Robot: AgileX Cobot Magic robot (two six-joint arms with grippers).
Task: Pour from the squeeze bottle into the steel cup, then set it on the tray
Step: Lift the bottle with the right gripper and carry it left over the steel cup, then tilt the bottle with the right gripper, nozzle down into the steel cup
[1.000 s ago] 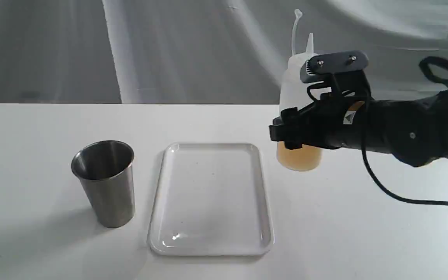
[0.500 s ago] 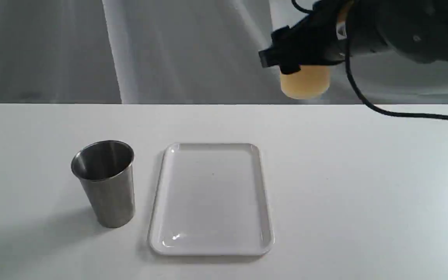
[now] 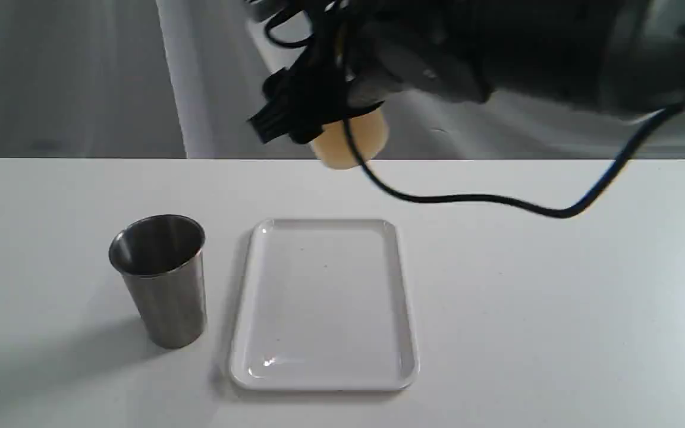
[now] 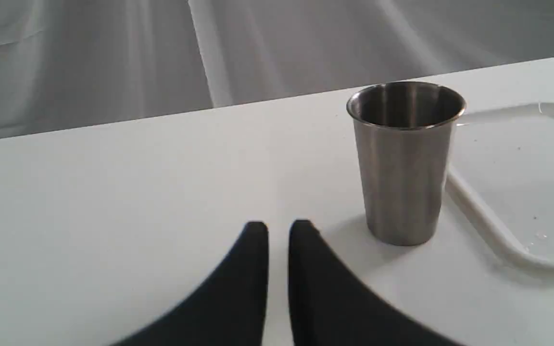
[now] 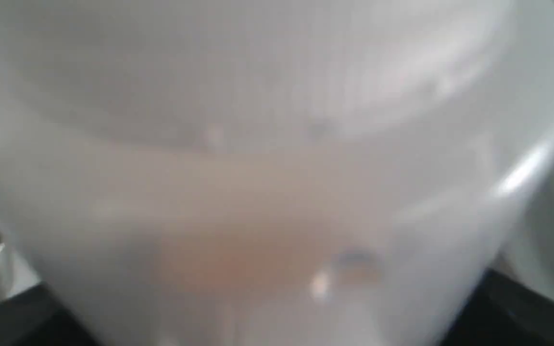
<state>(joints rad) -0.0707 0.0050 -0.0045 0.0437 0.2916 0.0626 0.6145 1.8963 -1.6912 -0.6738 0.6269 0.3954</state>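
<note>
My right gripper is shut on the squeeze bottle and holds it high in the air, above the table's far edge behind the tray. Only the bottle's amber-filled bottom shows below the black fingers; its nozzle is hidden. The bottle's translucent wall fills the right wrist view. The steel cup stands upright, left of the white tray, which has nothing on it. In the left wrist view my left gripper is shut, low over the table, a short way from the cup and the tray.
A black cable sags from the right arm over the table behind the tray. White table all around, with a grey draped cloth as backdrop.
The right arm lifted the bottle off the table to the right of the tray, then carried it left through the air. Cup and tray have not moved.
</note>
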